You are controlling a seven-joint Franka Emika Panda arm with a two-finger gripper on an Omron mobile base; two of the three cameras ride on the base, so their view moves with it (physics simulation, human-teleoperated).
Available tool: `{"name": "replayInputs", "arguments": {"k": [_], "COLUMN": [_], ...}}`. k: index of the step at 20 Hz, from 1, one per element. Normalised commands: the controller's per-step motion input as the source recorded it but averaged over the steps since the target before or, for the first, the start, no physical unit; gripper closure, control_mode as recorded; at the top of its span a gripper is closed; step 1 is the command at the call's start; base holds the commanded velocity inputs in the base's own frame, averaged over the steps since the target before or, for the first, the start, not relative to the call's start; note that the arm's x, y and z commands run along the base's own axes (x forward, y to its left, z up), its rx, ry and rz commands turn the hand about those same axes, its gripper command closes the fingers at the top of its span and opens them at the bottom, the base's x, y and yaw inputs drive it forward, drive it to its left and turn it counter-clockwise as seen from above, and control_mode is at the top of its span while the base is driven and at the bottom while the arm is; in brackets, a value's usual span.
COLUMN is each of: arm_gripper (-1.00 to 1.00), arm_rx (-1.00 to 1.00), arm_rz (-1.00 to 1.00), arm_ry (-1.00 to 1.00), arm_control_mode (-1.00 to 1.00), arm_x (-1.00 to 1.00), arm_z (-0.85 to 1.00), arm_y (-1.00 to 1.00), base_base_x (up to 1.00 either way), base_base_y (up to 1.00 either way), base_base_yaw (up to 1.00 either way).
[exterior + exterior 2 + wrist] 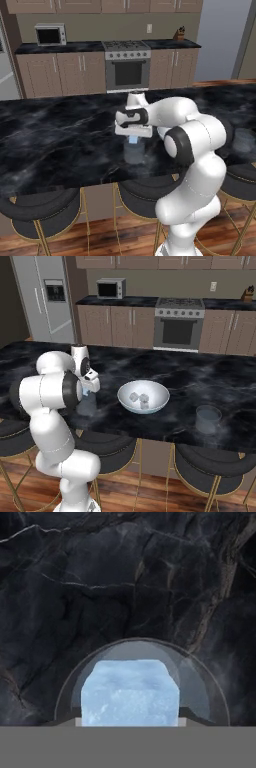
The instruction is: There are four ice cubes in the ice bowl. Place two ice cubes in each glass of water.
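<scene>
Black marble with pale veins makes up the surface (55,135) that carries everything. The fingers (134,140) point straight down over one glass of water (133,152), partly open and closed on a pale blue ice cube (133,140) that hangs just above the glass's mouth; from the hand camera the cube (130,694) sits in front of the glass rim (200,667), which curves around it from 9 to 3 o'clock. In the right base view the ice bowl (143,396) stands at 3 o'clock of that glass (87,404), near it, with three ice cubes (140,399) clustered inside. The second glass of water (208,419) stands at about 4 o'clock of the bowl, near the surface's front edge, well apart from the first glass.
</scene>
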Motion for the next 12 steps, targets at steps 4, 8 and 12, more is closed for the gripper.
{"name": "replayInputs", "arguments": {"k": [4, 8, 12], "arm_gripper": [1.0, 1.0, -1.0], "arm_rx": [0.0, 0.0, 0.0], "arm_rz": [0.0, 0.0, 0.0], "arm_ry": [0.0, 0.0, 0.0], "arm_control_mode": [-1.0, -1.0, -1.0], "arm_x": [0.14, 0.19, 0.06], "arm_z": [-0.19, -0.13, -0.02], "arm_y": [0.03, 0.04, 0.01], "base_base_x": [0.0, 0.0, 0.0], "base_base_y": [0.0, 0.0, 0.0], "base_base_yaw": [0.0, 0.0, 0.0]}}
